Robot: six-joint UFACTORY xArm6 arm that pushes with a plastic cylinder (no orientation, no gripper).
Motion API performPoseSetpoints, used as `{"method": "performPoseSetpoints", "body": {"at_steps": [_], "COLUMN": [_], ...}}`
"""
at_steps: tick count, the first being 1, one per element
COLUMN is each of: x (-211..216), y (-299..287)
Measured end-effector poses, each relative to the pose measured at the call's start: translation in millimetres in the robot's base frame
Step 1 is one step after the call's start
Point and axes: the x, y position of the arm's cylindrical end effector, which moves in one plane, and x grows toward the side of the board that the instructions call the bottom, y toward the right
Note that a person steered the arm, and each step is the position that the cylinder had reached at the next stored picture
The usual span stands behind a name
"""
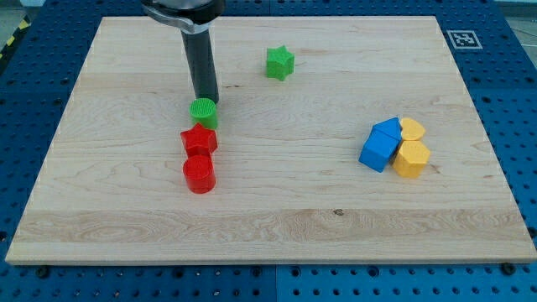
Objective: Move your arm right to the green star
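- Here, nearest the view's bottom, a red cylinder (200, 174) stood upright with ribbed, layered sides like printed plastic; touching it from above lay a red star (199, 139), its points rather blunt.
- Off toward the view's right, four blocks huddled together: two blue ones (382, 144) with faceted faces, a yellow heart (412, 128) and a yellow hexagonal block (412, 158), all matte and hard-looking.
- Next up the line, a green cylinder (203, 111) sat just above the red star, and my tip (205, 100) rested right behind it; the tool was a plain dark rod with no jaws, so it gripped nothing.
- The table (277, 218) was pale wood with visible grain, smooth enough for sliding.
- Farthest, the green star (279, 63) lay up and to the right of my tip, well apart and alone.
- I judged the best path a sweep right and slightly upward, leaving the green cylinder undisturbed and stopping just short of the star.
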Motion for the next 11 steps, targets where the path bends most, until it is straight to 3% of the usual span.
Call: {"method": "performPoseSetpoints", "body": {"at_steps": [2, 5, 9, 10, 11], "x": [-4, -44, -20, -26, -70], "y": [0, 14, 165, 191, 191]}}
